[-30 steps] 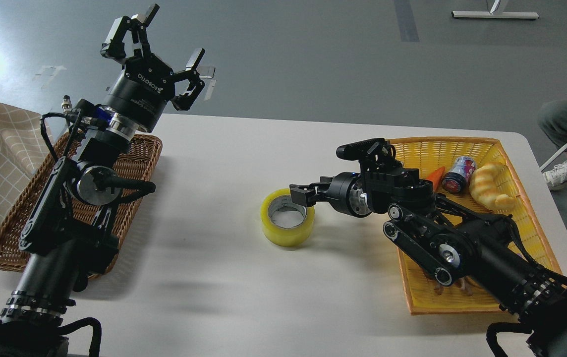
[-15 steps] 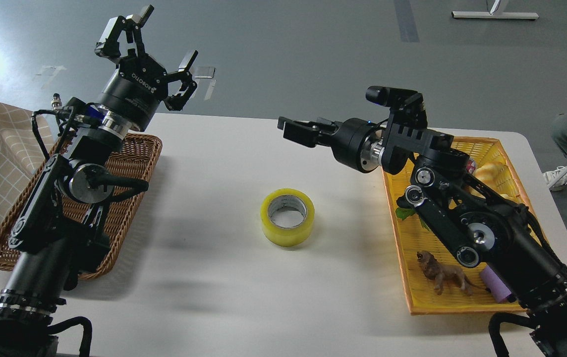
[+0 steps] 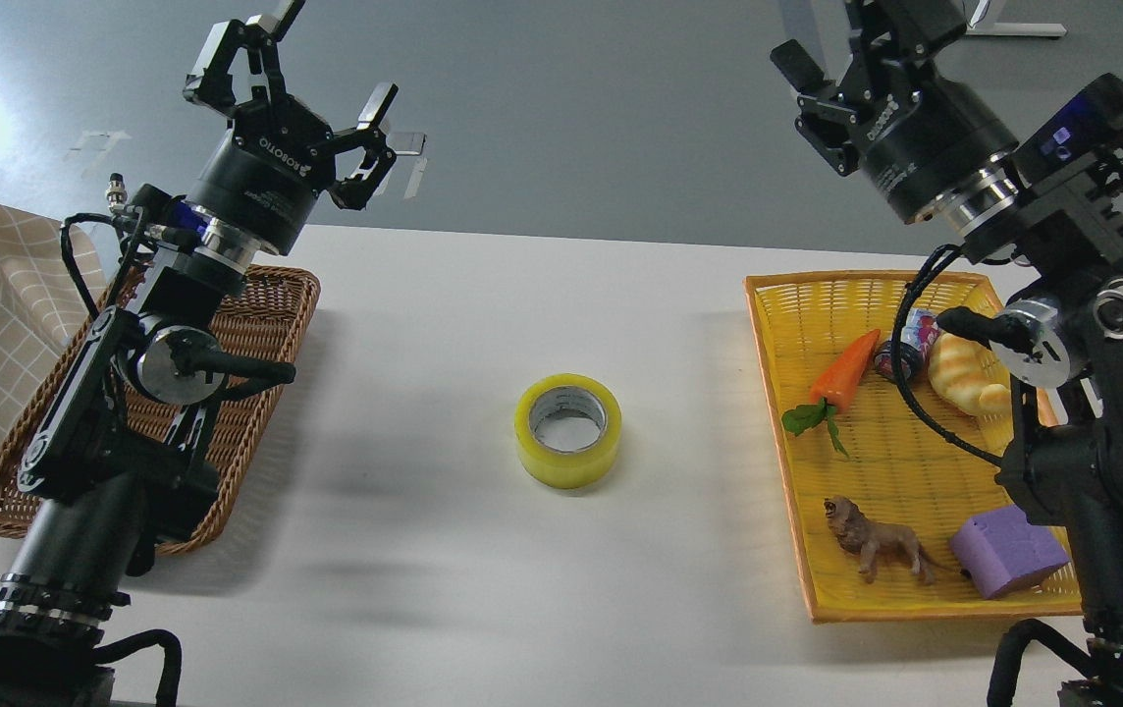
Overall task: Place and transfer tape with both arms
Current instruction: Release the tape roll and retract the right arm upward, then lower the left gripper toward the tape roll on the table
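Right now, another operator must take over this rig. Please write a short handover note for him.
Left gripper: open, empty, raised above the brown basket.
Right gripper: raised high, fingers cut off by the frame edge, nothing visibly held.
Tape: flat on the table centre, between the two baskets, untouched by either arm.
Done: tape placed mid-table.
Left: left arm to grasp it; brown basket is probably the goal.

Carrot [image 3: 846, 371], lion [image 3: 874, 540] in yellow basket [image 3: 775, 412]

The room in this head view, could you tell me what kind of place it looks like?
Probably a robotics lab or test space: a white table on a bare grey floor with tape marks, and a yellow basket of toy props.
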Action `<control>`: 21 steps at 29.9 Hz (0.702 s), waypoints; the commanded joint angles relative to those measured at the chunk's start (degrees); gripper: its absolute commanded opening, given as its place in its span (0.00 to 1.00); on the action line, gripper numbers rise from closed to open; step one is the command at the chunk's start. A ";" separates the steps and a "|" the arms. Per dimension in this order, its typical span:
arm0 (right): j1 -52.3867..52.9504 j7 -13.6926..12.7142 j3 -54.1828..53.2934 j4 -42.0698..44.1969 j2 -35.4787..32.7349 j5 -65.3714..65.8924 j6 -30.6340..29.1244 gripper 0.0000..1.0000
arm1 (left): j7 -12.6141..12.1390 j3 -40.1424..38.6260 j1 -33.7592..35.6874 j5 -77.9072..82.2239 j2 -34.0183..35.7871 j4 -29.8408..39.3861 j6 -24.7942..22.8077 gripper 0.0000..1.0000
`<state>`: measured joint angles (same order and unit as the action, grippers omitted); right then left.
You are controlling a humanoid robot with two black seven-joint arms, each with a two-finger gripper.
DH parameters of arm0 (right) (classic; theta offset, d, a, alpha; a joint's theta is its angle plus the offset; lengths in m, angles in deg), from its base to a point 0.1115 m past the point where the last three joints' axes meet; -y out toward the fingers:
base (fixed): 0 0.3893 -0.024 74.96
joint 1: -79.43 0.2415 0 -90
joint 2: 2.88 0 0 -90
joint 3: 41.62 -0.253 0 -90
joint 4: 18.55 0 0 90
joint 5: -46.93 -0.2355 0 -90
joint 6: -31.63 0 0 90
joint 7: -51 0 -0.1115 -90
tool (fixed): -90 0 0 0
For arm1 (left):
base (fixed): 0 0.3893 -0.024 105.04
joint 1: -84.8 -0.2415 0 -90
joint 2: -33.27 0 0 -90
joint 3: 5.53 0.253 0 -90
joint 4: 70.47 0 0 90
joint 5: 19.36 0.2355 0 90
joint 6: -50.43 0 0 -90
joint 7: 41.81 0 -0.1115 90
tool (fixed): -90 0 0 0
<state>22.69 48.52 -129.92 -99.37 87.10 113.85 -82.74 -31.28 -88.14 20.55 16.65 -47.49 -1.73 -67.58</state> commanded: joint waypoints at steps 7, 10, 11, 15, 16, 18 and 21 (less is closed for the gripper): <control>0.41 0.63 -2.40 1.54 0.02 -7.86 0.12 1.00 | 1.25 0.34 -0.52 -0.24 -1.51 -0.01 2.42 0.98; 0.41 0.90 -2.84 2.16 0.02 -7.77 0.12 1.00 | 0.99 1.13 -1.22 0.37 -2.13 -0.01 4.09 0.98; 0.58 0.90 -2.84 2.51 0.02 -7.77 0.12 1.00 | 0.81 1.22 -1.32 0.64 -2.13 0.08 4.62 0.98; 1.90 0.99 -2.76 4.53 0.02 -7.77 0.21 1.00 | -0.16 5.34 -0.97 0.64 -1.16 -0.01 7.26 0.98; 1.90 0.90 -2.84 4.71 0.02 -7.77 0.21 1.00 | -0.16 6.39 -0.53 0.64 -0.73 -0.01 7.35 0.98; 1.90 0.99 -2.49 4.71 0.02 -7.77 0.12 1.00 | 0.62 6.84 -0.44 0.90 -0.20 0.25 7.00 0.98; 1.37 0.99 -1.79 4.01 0.02 -7.85 -0.23 1.00 | 2.91 6.93 -0.35 5.54 -0.19 2.09 7.52 0.98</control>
<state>24.49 49.49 -132.29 -94.79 87.13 106.06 -82.63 -30.23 -81.46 20.10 18.70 -47.84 -0.97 -60.43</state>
